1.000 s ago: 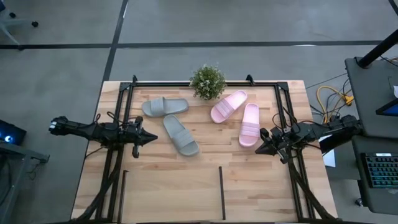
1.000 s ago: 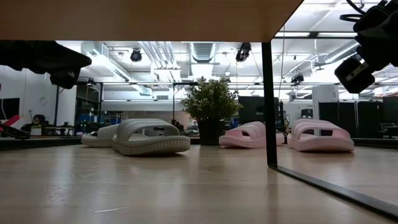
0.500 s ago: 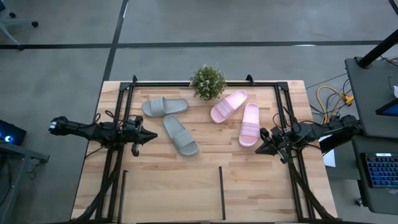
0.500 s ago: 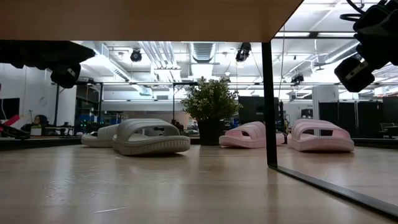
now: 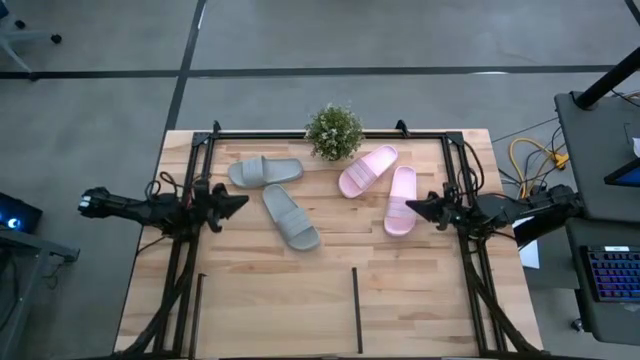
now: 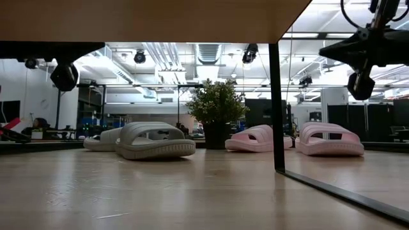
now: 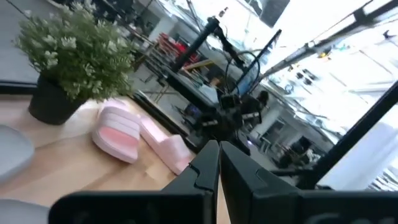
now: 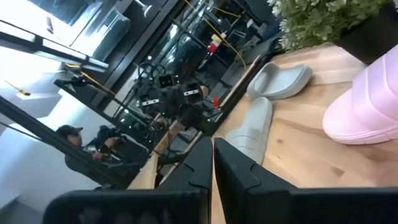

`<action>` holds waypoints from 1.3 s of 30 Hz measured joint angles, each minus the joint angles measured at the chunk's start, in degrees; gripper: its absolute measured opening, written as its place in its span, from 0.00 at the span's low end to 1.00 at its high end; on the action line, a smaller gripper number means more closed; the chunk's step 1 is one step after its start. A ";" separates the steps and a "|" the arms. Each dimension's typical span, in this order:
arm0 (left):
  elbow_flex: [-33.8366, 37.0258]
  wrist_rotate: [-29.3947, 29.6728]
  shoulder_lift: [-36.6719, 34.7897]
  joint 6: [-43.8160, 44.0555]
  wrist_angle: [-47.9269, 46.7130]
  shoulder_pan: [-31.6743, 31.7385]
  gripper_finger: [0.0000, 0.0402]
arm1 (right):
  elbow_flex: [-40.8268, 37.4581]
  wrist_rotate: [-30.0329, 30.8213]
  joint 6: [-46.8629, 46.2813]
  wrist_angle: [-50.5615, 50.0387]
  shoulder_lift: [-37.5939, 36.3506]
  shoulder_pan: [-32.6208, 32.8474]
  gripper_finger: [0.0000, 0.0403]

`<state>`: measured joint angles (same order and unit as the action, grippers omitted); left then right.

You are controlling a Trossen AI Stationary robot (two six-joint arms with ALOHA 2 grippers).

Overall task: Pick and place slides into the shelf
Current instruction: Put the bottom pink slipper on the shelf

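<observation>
Both arms have swung up toward the slides since a second ago.

High view: left gripper [image 5: 240, 200] pinched closed, empty, beside grey slides [image 5: 290, 217]; right gripper [image 5: 411, 205] likewise, at pink slides [image 5: 402, 200]. Shelf bars [image 5: 356, 309] near my edge, bays unfilled.

Low view: slides look light, rubbery, flexible.

Wrist views: fingers together. I judge the strap the best hold.

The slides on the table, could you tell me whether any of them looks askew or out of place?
All four lie loose on the table, none in the shelf. The grey-green slides splay at an angle to each other, as do the pink slides. Nothing looks damaged or overturned.
</observation>
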<state>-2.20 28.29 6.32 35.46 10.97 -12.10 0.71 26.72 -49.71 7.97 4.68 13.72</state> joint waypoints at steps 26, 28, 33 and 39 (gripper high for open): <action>-0.02 6.97 3.77 -11.82 18.95 0.11 0.31 | 0.58 -0.09 3.42 7.35 -0.01 0.02 0.52; -0.02 6.93 3.71 -10.83 21.58 0.11 0.31 | 2.59 0.31 5.51 7.43 0.04 0.00 0.51; -0.02 6.76 3.77 -7.71 23.61 0.11 0.31 | 9.68 2.03 14.40 7.06 2.18 0.00 0.49; -0.02 6.72 5.50 -7.76 24.40 0.11 0.31 | 20.99 1.95 19.74 -5.70 7.96 0.00 0.47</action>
<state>-2.22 35.02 11.82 27.70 35.36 -11.99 21.70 28.68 -29.97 2.27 12.64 13.72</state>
